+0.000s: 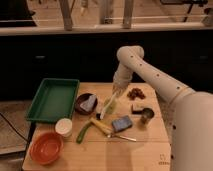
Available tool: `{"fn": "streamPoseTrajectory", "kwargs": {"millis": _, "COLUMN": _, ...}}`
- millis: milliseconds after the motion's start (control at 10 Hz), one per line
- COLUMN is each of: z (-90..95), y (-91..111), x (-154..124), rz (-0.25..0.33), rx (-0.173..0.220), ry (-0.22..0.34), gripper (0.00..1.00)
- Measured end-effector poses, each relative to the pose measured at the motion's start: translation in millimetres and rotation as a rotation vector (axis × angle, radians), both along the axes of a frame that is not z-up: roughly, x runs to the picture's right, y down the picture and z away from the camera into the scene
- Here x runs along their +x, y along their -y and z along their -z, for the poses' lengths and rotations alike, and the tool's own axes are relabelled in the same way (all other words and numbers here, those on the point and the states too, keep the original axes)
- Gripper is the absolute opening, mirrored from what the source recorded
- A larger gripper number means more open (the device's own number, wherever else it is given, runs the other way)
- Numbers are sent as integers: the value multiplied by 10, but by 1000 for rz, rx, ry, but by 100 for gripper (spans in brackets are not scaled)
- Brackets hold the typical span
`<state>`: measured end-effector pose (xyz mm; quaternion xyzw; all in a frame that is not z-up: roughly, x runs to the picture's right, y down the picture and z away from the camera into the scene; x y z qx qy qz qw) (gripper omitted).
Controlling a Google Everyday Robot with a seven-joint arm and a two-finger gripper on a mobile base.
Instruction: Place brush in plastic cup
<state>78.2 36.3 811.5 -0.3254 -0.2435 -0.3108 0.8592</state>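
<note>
My gripper [116,94] hangs from the white arm, over the back middle of the wooden table [145,155]. It is opening at the upper end of the brush [107,106]. The brush's slim white handle slants down to the left, and its black bristle head [99,116] is low near the table. The lime-green plastic cup [113,105] stands just below the gripper. The handle crosses the cup's left side, and the bristle head lies outside the cup, to its lower left.
A green tray [52,99] is at the left, with a dark bowl [86,103] beside it. A white paper cup [63,127] and an orange bowl [46,147] are at the front left. A green chilli [83,132], a yellow stick [101,126], a spoon [125,137] and a dark metal cup [146,115] lie nearby.
</note>
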Motion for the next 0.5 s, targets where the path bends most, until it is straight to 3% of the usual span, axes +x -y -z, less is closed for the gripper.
{"fn": "streamPoseTrajectory", "kwargs": {"millis": 200, "z": -4, "y": 9, "x": 10, "rz": -1, "rx": -1, "ry": -2, "gripper": 80}}
{"fn": "streamPoseTrajectory", "kwargs": {"millis": 500, "z": -14, "y": 8, "x": 11, "rz": 1, "rx": -3, "ry": -1, "gripper": 80}}
